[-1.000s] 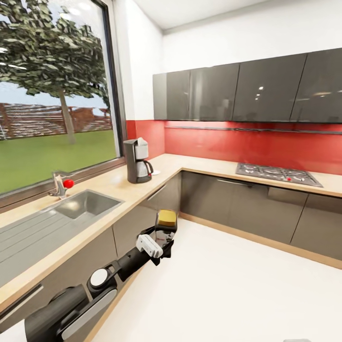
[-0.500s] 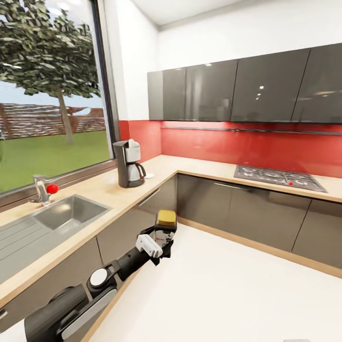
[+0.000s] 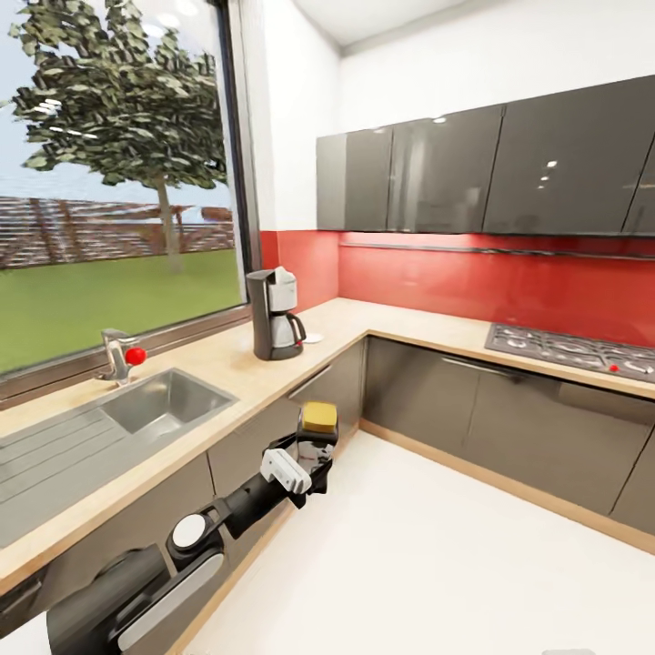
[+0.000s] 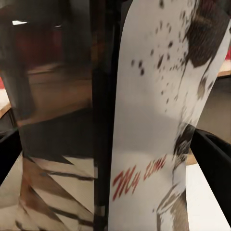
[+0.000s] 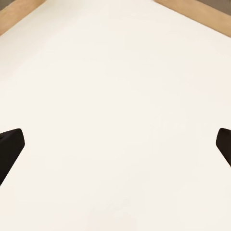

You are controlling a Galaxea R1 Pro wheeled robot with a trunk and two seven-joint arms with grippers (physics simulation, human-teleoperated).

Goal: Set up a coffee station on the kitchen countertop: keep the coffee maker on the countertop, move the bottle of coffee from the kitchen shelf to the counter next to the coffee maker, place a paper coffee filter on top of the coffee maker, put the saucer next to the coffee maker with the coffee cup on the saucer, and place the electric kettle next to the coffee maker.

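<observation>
The left gripper [image 3: 314,452] pinches the coffee bottle [image 3: 319,423] upright near the countertop [image 3: 218,364], while the right gripper [image 5: 115,149] is spread wide.

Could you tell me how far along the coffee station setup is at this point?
Done: the coffee maker stands on the kitchen countertop. In hand: the left gripper carries the bottle of coffee, short of the counter. Left: placing the bottle, filter, saucer, cup and kettle.
</observation>
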